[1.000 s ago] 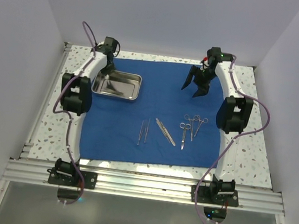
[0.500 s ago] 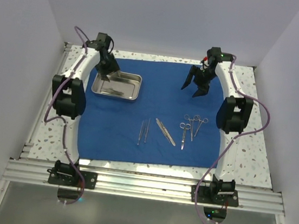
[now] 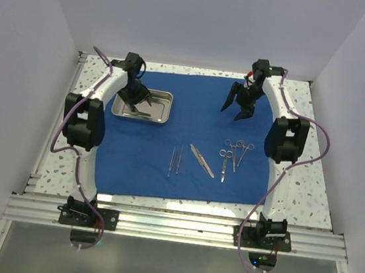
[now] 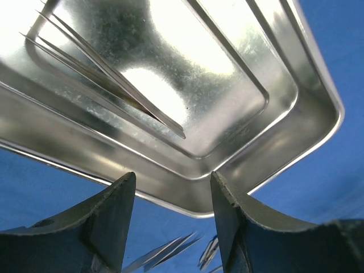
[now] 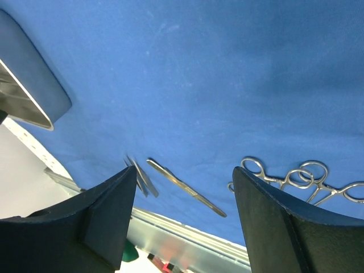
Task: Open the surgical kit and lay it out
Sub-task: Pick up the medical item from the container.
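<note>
Left gripper jaws apart above steel tray at drape's far-left corner, probably targeting tweezers; right gripper apart, empty.

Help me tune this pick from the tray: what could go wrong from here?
The tweezers lie flat on the floor of the steel tray, so the open left gripper may slip off them. A push on the tray could slide it and wrinkle the blue cloth, nudging the ring-handled scissors laid out there.
</note>
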You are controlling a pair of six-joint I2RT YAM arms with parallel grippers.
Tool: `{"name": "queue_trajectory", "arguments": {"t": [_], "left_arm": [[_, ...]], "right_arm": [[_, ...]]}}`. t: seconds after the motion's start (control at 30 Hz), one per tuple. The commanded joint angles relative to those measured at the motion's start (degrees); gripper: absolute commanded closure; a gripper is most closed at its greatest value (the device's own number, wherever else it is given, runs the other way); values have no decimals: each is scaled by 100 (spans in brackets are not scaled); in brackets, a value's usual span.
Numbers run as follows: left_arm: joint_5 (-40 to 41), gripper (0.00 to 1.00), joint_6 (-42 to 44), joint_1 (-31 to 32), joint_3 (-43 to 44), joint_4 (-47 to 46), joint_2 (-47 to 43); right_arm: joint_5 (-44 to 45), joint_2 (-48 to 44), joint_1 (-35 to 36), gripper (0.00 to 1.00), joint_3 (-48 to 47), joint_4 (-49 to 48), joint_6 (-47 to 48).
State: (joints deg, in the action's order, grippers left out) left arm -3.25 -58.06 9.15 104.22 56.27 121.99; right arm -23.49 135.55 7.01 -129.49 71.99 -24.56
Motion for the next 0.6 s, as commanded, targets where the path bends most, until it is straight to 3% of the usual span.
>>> {"name": "queue_trajectory", "arguments": {"t": [0.0,0.2,0.33,0.57], "left_arm": [[579,41,-328,8,-69,-82,-264],[1115,43,-205,43,-208,288,-141],[1133,44,-241,87,-596,25,-194],[1546,46,-284,245,-386,-81,175]], "right_arm": [[-244,-555,-6,28,3,44,-40],[-271,-696,-32,28,108,44,-40],[-288,-714,-33,28,143,52,-49],[-367,-819,-50,29,222,44,-67]]}}
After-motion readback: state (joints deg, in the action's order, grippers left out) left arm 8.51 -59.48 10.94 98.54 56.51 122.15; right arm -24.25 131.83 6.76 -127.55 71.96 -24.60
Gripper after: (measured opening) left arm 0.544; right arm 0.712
